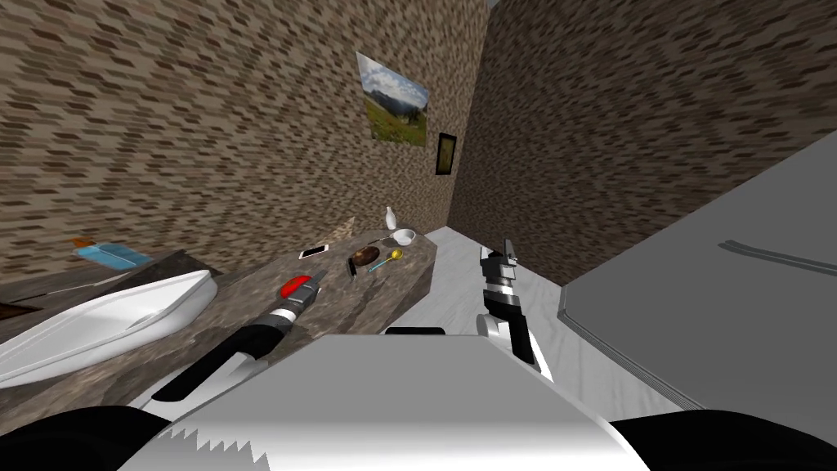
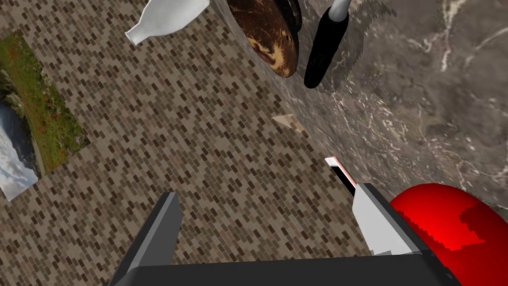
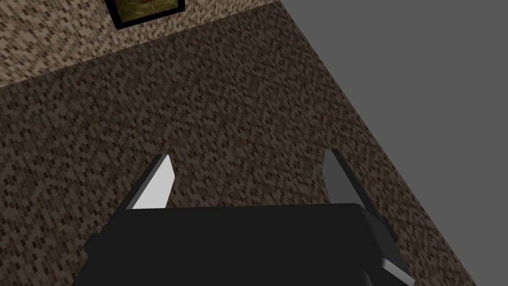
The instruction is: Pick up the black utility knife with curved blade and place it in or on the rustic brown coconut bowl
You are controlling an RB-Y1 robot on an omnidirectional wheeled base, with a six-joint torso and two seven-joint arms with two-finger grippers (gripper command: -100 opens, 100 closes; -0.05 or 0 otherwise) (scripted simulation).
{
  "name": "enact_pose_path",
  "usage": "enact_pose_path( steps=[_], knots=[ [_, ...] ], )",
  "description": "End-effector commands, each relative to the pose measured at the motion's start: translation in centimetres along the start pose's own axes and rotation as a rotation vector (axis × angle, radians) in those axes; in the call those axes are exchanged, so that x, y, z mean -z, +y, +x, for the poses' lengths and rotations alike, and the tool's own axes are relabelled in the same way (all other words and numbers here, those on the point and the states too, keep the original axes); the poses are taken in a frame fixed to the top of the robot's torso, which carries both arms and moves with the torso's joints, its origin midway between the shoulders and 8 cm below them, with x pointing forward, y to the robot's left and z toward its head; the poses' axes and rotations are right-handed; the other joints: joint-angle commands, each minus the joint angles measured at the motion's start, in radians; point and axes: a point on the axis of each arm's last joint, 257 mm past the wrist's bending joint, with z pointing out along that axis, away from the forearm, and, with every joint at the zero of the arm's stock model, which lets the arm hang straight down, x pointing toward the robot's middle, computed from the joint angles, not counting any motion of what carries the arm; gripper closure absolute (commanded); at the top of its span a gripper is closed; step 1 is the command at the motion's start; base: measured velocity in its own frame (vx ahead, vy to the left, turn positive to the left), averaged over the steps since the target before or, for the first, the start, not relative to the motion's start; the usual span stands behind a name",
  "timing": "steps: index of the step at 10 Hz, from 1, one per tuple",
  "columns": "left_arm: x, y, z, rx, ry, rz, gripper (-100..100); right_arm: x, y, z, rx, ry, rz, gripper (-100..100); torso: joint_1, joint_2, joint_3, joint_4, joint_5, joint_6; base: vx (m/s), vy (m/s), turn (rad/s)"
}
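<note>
A: Left wrist view, please: how is the left gripper [image 2: 268, 193]?

B: Its fingers are spread, with nothing between them. The black utility knife [image 2: 322, 47] lies on the stone counter [image 2: 426, 99], well ahead of the fingertips. The brown coconut bowl [image 2: 268, 37] is just beside its handle.

A: What can go wrong?

B: I think the gap between handle and bowl is narrow, so one finger can push the bowl or roll the knife away. A red round thing [image 2: 446, 223] sits just beside one finger and may be knocked during the reach.

A: And the right gripper [image 3: 248, 161]?

B: Also spread, holding nothing, well apart from the knife.
</note>
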Motion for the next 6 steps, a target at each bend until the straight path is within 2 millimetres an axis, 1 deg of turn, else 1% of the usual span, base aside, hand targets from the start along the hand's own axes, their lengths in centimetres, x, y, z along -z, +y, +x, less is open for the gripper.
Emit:
enact_pose_path(
  steps=[1,2,3,4,5,6],
  knots=[
    [0.3,1.6,-0.2,-0.018,0.032,-0.064,-100,0.0,0.0,0.0,0.0,0.0,0.0,0,0.0,0.0,0.0,0.0,0.0,0.0,0.023,-0.026,-0.139],
    [0.3,1.8,-0.1,-0.021,0.036,-0.071,-100,0.0,0.0,0.0,0.0,0.0,0.0,0,0.0,0.0,0.0,0.0,0.0,0.001,0.019,-0.019,-0.092],
    [0.7,3.2,-0.1,-0.038,0.067,-0.128,-100,0.0,0.0,0.0,0.0,0.0,0.0,0,0.0,0.0,0.0,0.0,0.0,0.0,0.025,-0.025,-0.164],
    [1.2,4.4,-0.1,-0.045,0.09,-0.173,-100,0.0,0.0,0.0,0.0,0.0,0.0,0,0.0,0.0,0.0,0.0,0.0,0.001,0.043,-0.028,-0.274],
    [1.2,4.7,-0.1,-0.057,0.101,-0.189,-100,0.0,0.0,0.0,0.0,0.0,0.0,0,0.0,-0.001,-0.001,0.0,0.0,0.001,0.036,-0.015,-0.098],
    [1.8,6.1,0.0,-0.065,0.128,-0.243,-100,0.0,0.0,0.0,0.0,0.0,0.0,0,0.0,-0.001,-0.001,0.0,0.0,0.0,0.036,-0.017,-0.166]
  ],
)
